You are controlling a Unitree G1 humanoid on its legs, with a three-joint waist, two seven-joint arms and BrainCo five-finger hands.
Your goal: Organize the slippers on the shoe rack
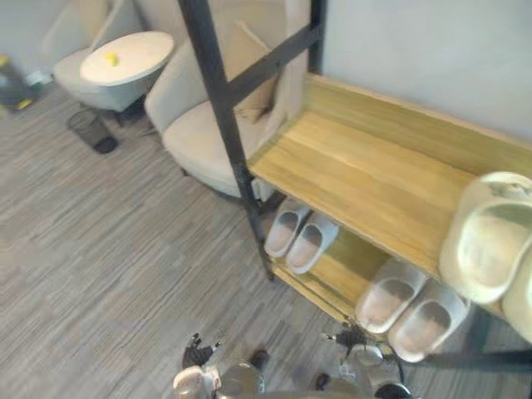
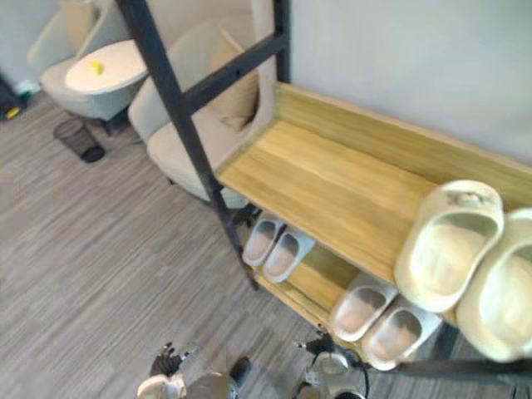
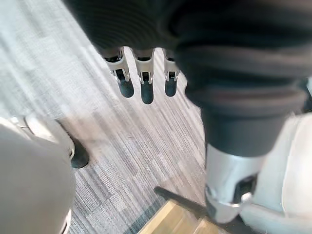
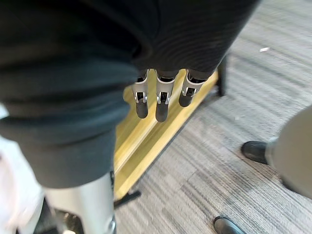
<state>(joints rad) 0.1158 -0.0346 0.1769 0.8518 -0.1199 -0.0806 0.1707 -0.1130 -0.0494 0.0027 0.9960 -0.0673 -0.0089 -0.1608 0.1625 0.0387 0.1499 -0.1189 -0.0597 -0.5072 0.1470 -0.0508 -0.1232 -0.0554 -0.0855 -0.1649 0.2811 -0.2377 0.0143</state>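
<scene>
The shoe rack (image 1: 366, 166) has a black frame and light wooden shelves. At the right end of its upper shelf lies a pair of cream slippers (image 2: 449, 245). On the lower shelf rest two pairs of grey-white slippers, one at the left (image 1: 301, 235) and one at the right (image 1: 407, 307). My left hand (image 1: 198, 353) hangs low over the carpet in front of the rack, fingers (image 3: 146, 80) straight and empty. My right hand (image 1: 356, 339) hangs low by the rack's front edge, its fingers (image 4: 162, 100) straight with nothing in them.
A beige armchair (image 1: 216, 116) stands against the rack's left end. Farther back are a round white side table (image 1: 129, 56) with a small yellow object (image 1: 110, 58), a second armchair (image 1: 83, 33) and a black wire bin (image 1: 91, 131). Striped grey carpet lies in front.
</scene>
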